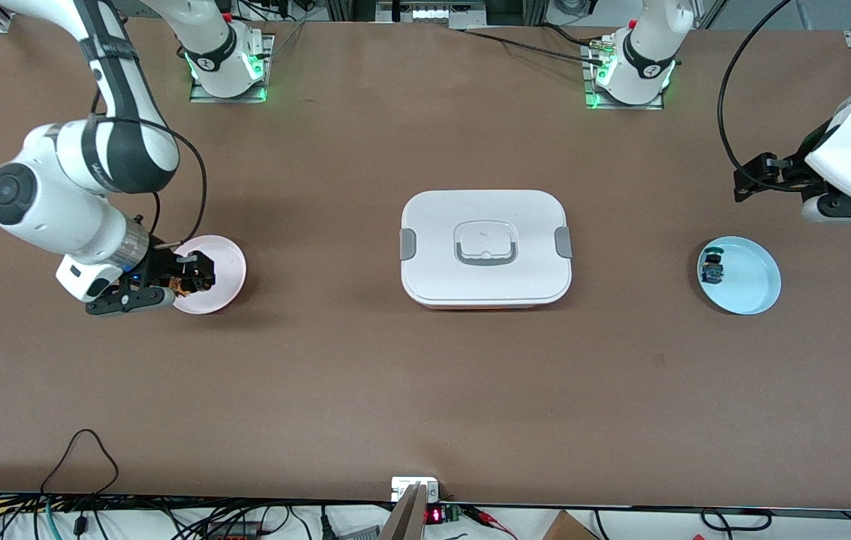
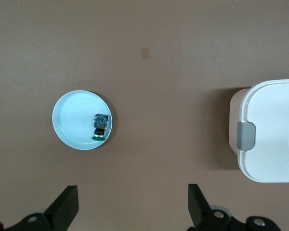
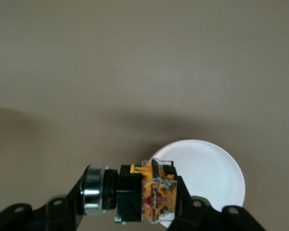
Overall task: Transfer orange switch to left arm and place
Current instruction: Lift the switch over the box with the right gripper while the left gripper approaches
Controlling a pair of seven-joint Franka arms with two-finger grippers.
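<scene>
My right gripper (image 1: 189,279) is shut on the orange switch (image 1: 184,285) and holds it high over the pink plate (image 1: 219,289) toward the right arm's end of the table. In the right wrist view the switch (image 3: 142,195) sits crosswise between the fingers, metal ring at one end and orange block at the other, above the plate (image 3: 207,173). My left gripper (image 1: 752,184) is open and empty, up in the air over the table near the light blue plate (image 1: 752,281). The white box (image 1: 485,247) stands closed at the table's middle.
The light blue plate holds a small blue-and-green-capped component (image 1: 712,268), which also shows in the left wrist view (image 2: 100,127). The box's corner with a grey clip (image 2: 245,136) shows in the left wrist view. Cables and a small display run along the table's near edge.
</scene>
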